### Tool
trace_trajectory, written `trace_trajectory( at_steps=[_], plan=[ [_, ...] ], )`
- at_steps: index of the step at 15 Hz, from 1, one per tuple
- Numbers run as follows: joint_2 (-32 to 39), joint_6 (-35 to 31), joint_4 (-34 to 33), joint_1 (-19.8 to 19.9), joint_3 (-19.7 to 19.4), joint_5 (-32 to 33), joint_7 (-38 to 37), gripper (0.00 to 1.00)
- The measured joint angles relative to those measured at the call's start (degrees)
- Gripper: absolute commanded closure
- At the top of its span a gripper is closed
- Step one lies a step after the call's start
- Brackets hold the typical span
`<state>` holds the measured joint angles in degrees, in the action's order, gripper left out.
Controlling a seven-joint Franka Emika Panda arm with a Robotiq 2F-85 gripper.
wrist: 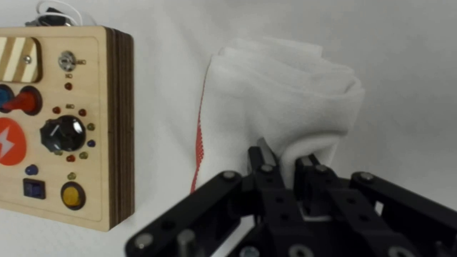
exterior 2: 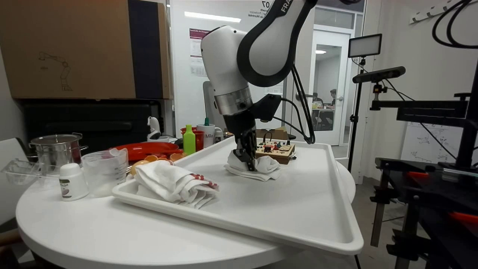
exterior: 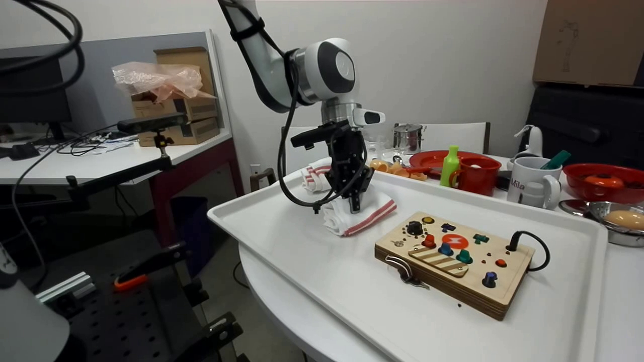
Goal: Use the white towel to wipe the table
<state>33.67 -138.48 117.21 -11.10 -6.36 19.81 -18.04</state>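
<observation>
Two fingers of the gripper (wrist: 285, 160), which points down, are closed together on the white towel (wrist: 282, 92); the wrist view shows a fold of the cloth pinched between them, with the rest rumpled around the tips and a red stripe along one edge. The towel lies on the tray (exterior: 342, 271), a rectangular white one with rounded corners and a low raised rim, itself resting on a round white surface (exterior 2: 93, 231). A second cloth (exterior 2: 175, 185), also white with red stripes, lies folded near a corner of the tray, well apart from the gripper. Just beside the towel, with a gap between, is a wooden board (exterior: 455, 271) with coloured knobs and buttons. Outside the rim, in both exterior views, stand a green bottle (exterior: 451, 167), a red mug (exterior: 480, 178) and a white mug (exterior: 523, 173), near one another. In an exterior view, a clear measuring cup (exterior 2: 104, 170) and a small white bottle (exterior 2: 73, 183) stand on the round surface near the second cloth, with a steel pot (exterior 2: 56, 151) behind them.
</observation>
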Motion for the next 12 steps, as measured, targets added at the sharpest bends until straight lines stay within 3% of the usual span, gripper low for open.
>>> trace_trajectory(
  at_steps=[12],
  plan=[
    [-2.7, 0.0, 3.8, -1.6, 5.3, -2.2, 0.1, 0.97]
  ],
)
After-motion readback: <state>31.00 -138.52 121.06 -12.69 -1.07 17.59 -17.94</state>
